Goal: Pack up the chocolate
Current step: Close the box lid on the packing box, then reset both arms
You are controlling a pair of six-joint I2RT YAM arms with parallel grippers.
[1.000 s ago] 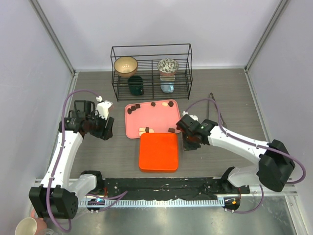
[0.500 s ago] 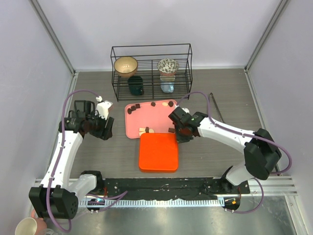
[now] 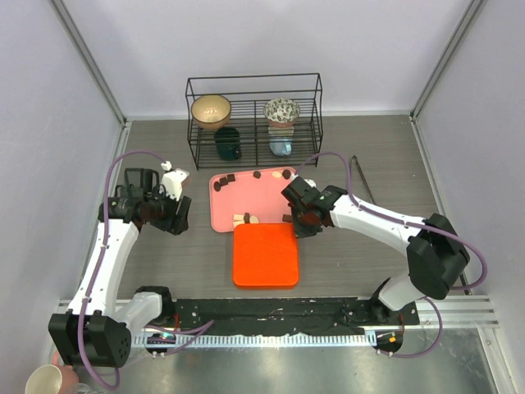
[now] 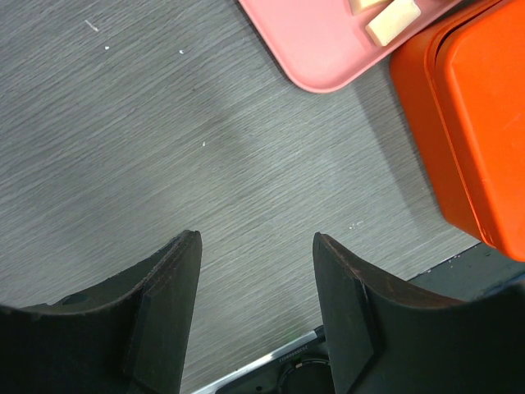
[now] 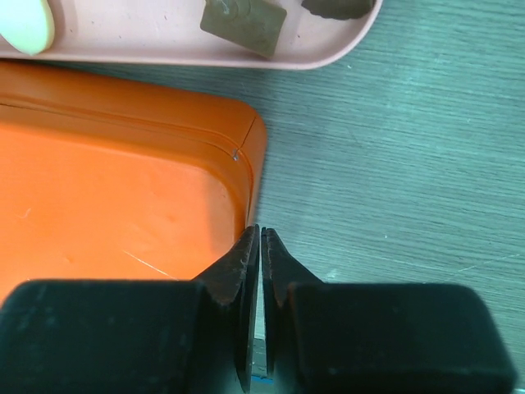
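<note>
My left arm is bent out to the left side of the grey wood-grain worktop [image 3: 369, 164]. My left end effector [image 4: 256, 242] points down at bare surface, its jaws standing well apart with nothing between them. It is left of the pink plastic tray [image 3: 246, 197] and apart from it.

My right arm reaches in from the right, elbow high. My right end effector [image 5: 260, 234] is pinched almost together and grips nothing. Its tips lie at the right edge of the flat orange square box [image 3: 265, 254], close to the far right corner. I cannot tell whether they touch the box.

The box sits just in front of the tray, and its smooth orange top and sides show.

The chocolate [image 3: 232, 180] is on the tray. Several dark pieces lie along the far edge, two dark pieces are by the near right corner, and cream pieces are at the near edge. My right wrist view shows a flat tan-brown square piece [image 5: 244, 20] near the tray's rim.

Behind the tray stands a black wire rack [image 3: 254, 80] holding two bowls and two mugs.
</note>
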